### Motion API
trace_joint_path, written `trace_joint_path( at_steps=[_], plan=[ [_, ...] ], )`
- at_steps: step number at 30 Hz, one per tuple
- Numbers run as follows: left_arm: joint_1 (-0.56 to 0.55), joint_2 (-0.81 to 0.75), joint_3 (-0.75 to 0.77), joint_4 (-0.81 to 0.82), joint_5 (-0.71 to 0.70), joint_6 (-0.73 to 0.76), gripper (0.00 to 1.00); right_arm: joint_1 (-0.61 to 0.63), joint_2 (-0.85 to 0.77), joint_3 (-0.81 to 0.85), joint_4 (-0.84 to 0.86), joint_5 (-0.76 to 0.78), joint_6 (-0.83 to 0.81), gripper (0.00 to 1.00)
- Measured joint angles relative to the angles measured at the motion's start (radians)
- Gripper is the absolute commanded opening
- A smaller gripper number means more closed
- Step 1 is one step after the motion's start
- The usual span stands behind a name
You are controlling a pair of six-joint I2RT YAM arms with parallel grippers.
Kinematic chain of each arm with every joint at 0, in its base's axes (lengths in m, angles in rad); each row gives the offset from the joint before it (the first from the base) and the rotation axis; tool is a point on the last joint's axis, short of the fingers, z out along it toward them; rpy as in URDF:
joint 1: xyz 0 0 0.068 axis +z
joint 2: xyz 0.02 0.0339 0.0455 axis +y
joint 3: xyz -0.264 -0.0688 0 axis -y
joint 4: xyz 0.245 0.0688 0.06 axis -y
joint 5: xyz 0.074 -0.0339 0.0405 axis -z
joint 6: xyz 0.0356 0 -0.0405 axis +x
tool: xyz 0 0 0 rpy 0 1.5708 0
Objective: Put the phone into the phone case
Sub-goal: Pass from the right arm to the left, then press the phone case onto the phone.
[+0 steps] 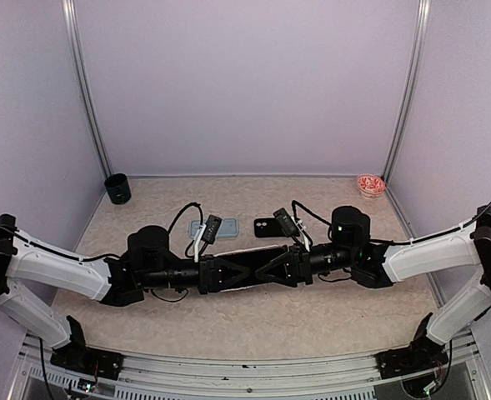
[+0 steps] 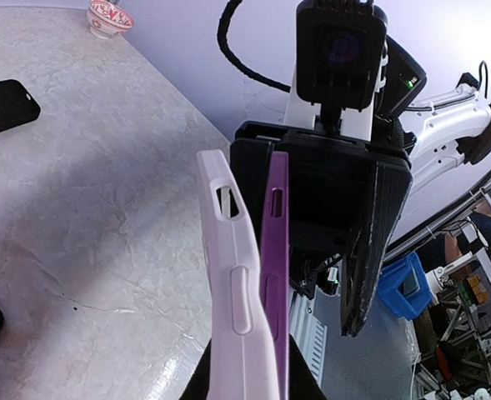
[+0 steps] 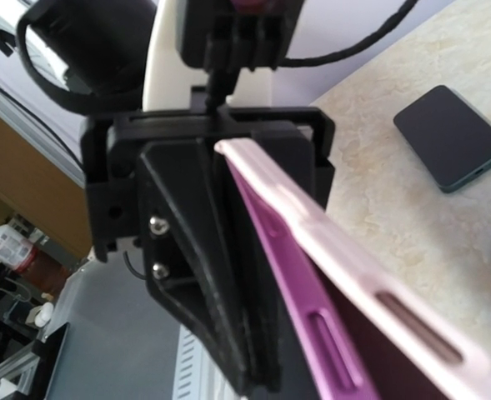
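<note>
The left gripper (image 1: 238,272) and right gripper (image 1: 268,269) face each other tip to tip above the middle of the worktop (image 1: 312,321). The phone case (image 2: 232,292), pale pink outside and purple inside, is in the air between them, turned on edge, with its button bumps and side cut-outs showing. The left gripper's jaws are nearly closed and clamp one end of the case. The right gripper's jaws stand partly open on either side of the other end. In the left wrist view one of its fingers (image 2: 377,242) is visibly clear of the purple wall, so this gripper has no clamp on the case. The phone (image 1: 228,227), dark screen up with a teal edge, lies flat on the worktop just beyond the left gripper, towards the far edge. A black phone-shaped item (image 1: 270,227) lies just beside it. A dark green cup (image 1: 117,189) stands in the far left corner. A red-and-white bowl (image 1: 371,184) stands in the far right corner.
</note>
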Motion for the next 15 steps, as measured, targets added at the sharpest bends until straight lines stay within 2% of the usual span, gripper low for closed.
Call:
trace_joint_path(
  at_steps=[15],
  plan=[
    [0.023,-0.038,-0.005,-0.056,-0.012,-0.004,0.12,-0.059,-0.06,-0.025,-0.083,0.08,-0.044,0.5]
  ],
)
